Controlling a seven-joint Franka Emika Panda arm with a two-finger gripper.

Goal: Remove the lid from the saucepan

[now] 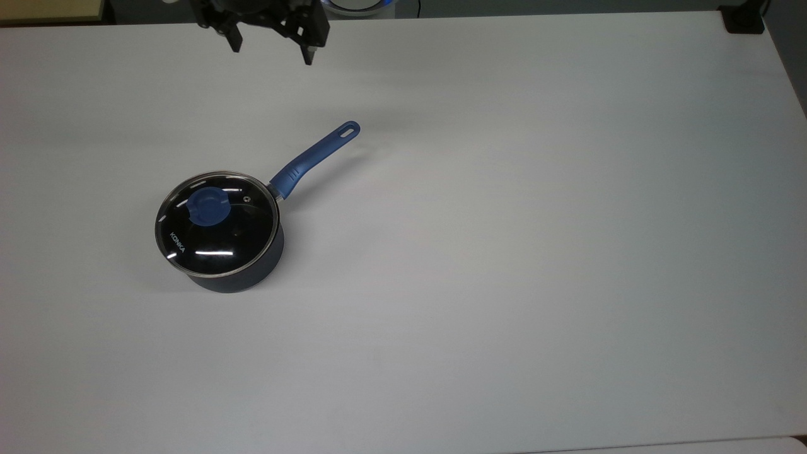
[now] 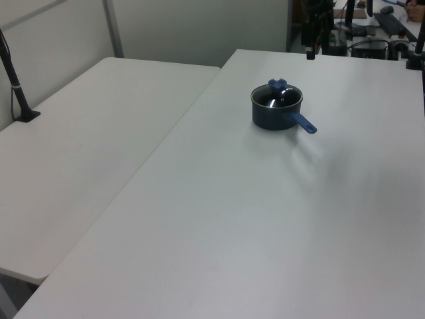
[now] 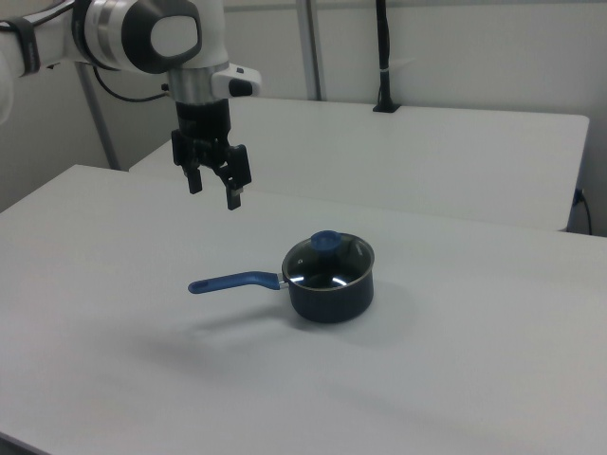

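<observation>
The saucepan [image 1: 255, 275] stands upright on the white table, left of centre in the top view, dark navy with its long blue handle [image 1: 315, 157] pointing up and to the right. The glass lid [image 1: 220, 243] rests on its rim, with the blue knob [image 1: 209, 207] on top. My gripper [image 1: 272, 53] hangs open and empty above the table's far edge, well clear of the handle's tip. In the right view the gripper [image 3: 214, 194] is high above and to the left of the saucepan [image 3: 332, 296], whose lid [image 3: 332, 263] sits closed. The left view shows the saucepan [image 2: 273, 117] far back.
The white table [image 1: 504, 284] is wide and bare around the pan. A second white table [image 2: 99, 133] adjoins it. A black post [image 3: 384, 57] is clamped to that table's far edge, and a black clamp [image 1: 744, 19] sits at the top view's upper right corner.
</observation>
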